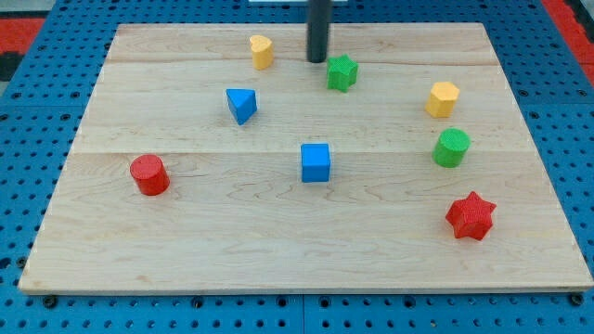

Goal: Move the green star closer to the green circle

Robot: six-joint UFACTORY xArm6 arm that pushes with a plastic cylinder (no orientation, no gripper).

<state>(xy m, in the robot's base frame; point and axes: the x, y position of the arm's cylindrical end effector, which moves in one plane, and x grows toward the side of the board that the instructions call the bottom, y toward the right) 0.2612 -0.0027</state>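
Rod tip rests on the wooden board just left of the green star, near the view's top; contact cannot be confirmed. No gripper present, rod holds nothing. Green circle sits well apart, toward the view's right, below the yellow hexagon. Yellow heart lies left of the tip. Blue triangle, blue cube, red cylinder, red star elsewhere.

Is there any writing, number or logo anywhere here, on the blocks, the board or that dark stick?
None: no word, number, label or sign shows anywhere.
The wooden board, the blocks such as the green star and green circle, and my tip are all plain.
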